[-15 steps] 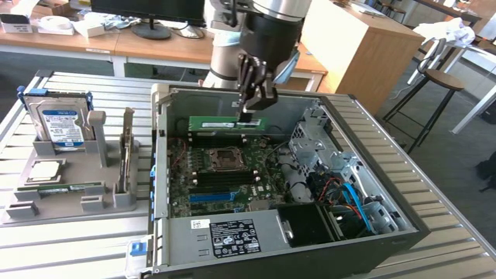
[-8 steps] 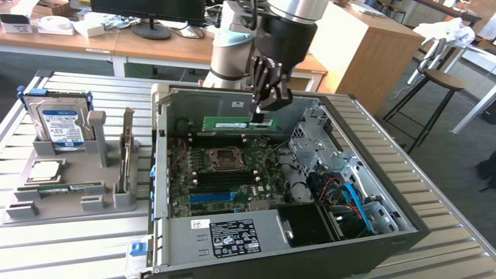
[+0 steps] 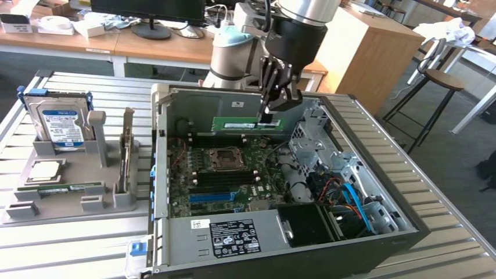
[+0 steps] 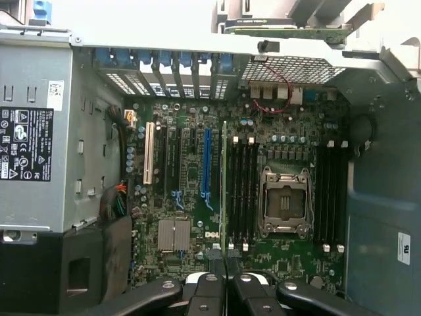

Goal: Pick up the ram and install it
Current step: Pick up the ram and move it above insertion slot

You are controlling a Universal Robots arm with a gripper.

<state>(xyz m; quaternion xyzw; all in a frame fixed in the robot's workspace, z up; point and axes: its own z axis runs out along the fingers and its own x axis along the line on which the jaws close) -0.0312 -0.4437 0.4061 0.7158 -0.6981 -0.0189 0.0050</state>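
The end effector (image 3: 269,116) is clenching the ram (image 3: 236,123), gripping the green stick by one end so that the rest of it is pointing level toward the exterior view's left. From the wrist view, the two black fingers (image 4: 210,280) are pressing together on the stick, and the ram (image 4: 224,184) is showing edge-on as a thin green line between them.

The ram is hanging in the air inside the open computer case (image 3: 403,192), above the motherboard (image 3: 225,174) and not touching it. Seen from the wrist, its edge is running parallel to the bank of black memory slots (image 4: 243,191), just beside them, with the long blue slot (image 4: 207,164) on its other side. The CPU socket (image 4: 284,204) is sitting beyond those slots, and a second bank of black slots (image 4: 329,191) is lying past the socket.

Around it, the drive cage (image 3: 326,145) is standing close to the arm on the exterior view's right, with blue and orange cables (image 3: 349,197) looping near it. The power supply (image 3: 225,235) is filling the near end of the case.

Outside the case, on the slatted metal surface (image 3: 457,232), a grey holder (image 3: 69,206) is carrying a hard drive (image 3: 62,125) on edge and an upright expansion card (image 3: 126,151), well apart from the end effector.
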